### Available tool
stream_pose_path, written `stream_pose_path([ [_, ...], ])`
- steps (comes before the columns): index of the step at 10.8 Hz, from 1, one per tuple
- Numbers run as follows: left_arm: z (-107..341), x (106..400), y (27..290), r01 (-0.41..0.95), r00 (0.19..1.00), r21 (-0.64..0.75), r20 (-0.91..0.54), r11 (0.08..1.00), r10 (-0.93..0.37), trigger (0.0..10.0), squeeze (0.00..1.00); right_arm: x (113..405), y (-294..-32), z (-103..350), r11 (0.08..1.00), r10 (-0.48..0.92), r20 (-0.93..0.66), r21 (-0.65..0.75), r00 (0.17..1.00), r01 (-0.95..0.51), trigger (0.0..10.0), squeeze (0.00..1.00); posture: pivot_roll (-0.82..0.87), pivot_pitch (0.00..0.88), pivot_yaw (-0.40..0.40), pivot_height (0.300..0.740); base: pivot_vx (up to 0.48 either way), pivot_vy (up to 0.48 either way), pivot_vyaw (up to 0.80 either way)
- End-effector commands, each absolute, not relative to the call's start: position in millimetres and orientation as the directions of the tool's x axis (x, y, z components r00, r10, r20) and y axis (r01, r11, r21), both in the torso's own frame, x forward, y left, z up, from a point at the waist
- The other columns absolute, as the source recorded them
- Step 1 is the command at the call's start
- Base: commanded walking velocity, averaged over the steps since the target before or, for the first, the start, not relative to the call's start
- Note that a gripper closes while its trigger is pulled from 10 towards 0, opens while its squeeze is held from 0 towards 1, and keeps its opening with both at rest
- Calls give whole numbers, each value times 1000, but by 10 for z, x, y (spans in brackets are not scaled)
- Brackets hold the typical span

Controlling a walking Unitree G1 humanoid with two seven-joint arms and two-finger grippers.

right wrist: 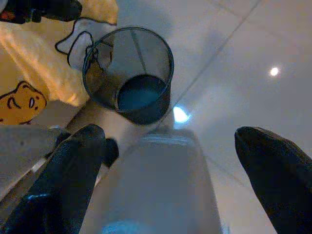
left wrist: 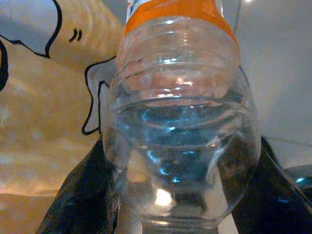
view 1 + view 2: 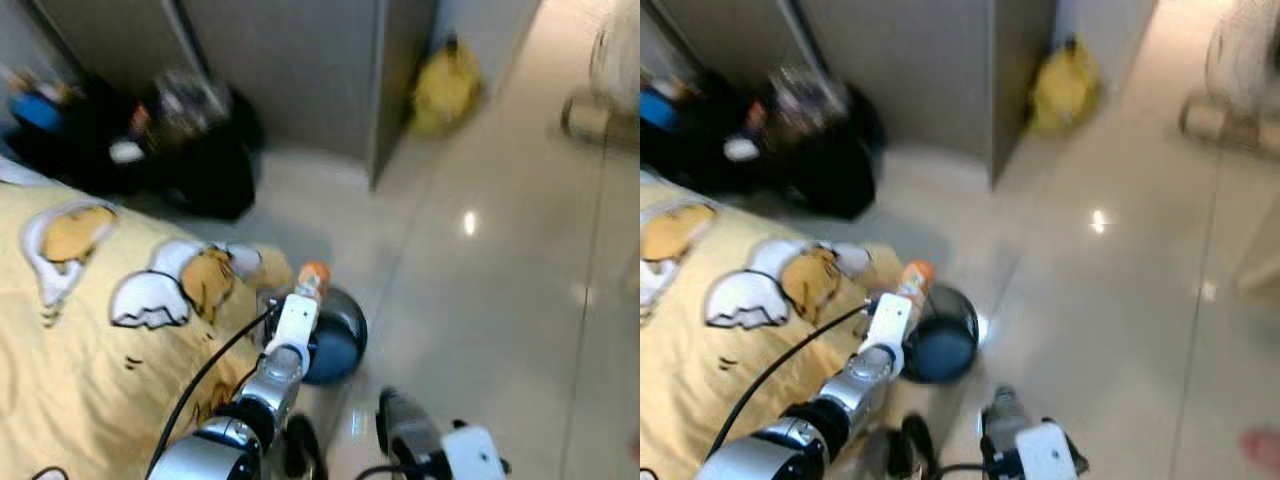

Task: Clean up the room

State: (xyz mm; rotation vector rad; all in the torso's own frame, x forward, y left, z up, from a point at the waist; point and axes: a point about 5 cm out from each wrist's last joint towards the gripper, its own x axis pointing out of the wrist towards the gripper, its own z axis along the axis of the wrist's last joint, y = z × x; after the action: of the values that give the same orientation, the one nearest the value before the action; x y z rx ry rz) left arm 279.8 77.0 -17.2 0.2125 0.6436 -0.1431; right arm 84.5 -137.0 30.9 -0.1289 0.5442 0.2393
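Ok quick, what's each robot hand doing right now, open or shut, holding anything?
Left tool: shut on the bottle, beside the bin.
Right tool: open, with a pale container between its fingers.

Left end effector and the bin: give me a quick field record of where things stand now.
left end effector: shut on clear bottle
clear bottle: orange label, held at the bin's far left side
mesh waste bin: upright on the floor beside the bed, blue bottom showing
right end effector: open, low over the tile floor
bed: yellow cartoon cover
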Motion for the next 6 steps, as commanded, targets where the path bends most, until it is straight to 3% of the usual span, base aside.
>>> stream_pose_path([
  [1,-207,2767,821,213,798,215,-601,953,-43,10000,1000,700,-1310,342,962,199,-561,-43,803,-269,10000,0,-469,428,154,740,0,0,0],
  [6,-72,2895,784,213,848,249,-528,945,-52,10000,1000,738,-1309,409,961,202,-560,-42,803,-272,10000,0,-465,411,131,740,0,0,0],
])
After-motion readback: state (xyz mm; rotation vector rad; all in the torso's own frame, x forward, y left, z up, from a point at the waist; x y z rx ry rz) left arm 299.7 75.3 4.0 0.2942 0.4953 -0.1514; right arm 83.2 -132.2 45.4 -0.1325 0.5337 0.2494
